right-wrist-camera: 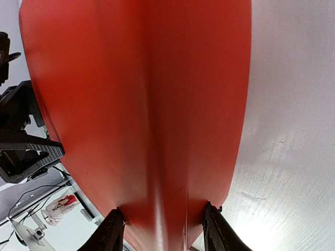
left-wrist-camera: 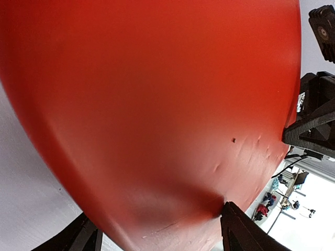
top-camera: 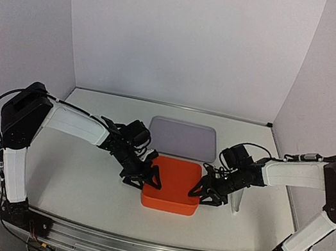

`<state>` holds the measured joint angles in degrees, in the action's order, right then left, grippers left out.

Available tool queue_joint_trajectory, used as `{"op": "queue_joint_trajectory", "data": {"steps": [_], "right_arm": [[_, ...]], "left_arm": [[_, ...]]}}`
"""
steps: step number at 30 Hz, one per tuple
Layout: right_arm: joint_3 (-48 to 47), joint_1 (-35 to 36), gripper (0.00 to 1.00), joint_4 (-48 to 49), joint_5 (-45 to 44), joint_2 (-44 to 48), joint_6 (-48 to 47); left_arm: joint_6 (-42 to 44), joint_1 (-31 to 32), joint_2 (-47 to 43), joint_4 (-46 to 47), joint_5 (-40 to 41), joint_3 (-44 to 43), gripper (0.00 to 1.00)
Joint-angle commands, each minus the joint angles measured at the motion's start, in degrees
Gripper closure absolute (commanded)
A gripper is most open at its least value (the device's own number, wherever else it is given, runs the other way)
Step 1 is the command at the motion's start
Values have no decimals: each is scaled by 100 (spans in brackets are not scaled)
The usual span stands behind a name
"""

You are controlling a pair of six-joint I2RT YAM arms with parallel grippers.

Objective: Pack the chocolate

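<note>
Closing on red box (top-camera: 175,177) — right claw (top-camera: 201,193), it seems; left claw (top-camera: 147,179) straddles it

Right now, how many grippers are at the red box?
2. The left gripper sits at the left side of the red box, the right gripper at its right side. In each wrist view the fingers straddle the box. Clamped or not, I cannot tell.

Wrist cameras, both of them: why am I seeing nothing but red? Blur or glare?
Left wrist view: the red box fills the frame, too close to focus, not glare. Right wrist view: same box, soft, with sheen on the table beside it. Top view: sharp, evenly lit, faint shadows only.
</note>
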<state>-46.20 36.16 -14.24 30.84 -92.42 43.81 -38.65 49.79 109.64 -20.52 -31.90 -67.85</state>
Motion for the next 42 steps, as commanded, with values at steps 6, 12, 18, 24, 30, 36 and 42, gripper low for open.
{"op": "queue_joint_trajectory", "data": {"steps": [6, 12, 18, 24, 30, 36, 42], "right_arm": [[171, 49, 61, 36, -296, -786, -728], [585, 59, 70, 193, -686, -954, -1283], [906, 198, 79, 335, -967, -1295, -1273], [808, 201, 78, 288, -1176, -1252, -1070], [278, 201, 73, -86, -1168, -749, -1019], [-561, 188, 55, -986, -1593, -442, -1075], [-1460, 147, 35, -1546, -1848, -111, -1215]], "left_arm": [[-261, 58, 109, -126, 131, 369, 32], [-294, 49, 306, -152, 236, 429, 35], [-314, 40, 545, -199, 245, 493, 38], [-322, 16, 544, -172, 271, 486, 40], [-200, -33, 330, -210, 418, 266, 40], [-16, -201, 99, -474, 1108, -213, 22], [243, -411, -271, -1002, 2043, -940, 0]]}}
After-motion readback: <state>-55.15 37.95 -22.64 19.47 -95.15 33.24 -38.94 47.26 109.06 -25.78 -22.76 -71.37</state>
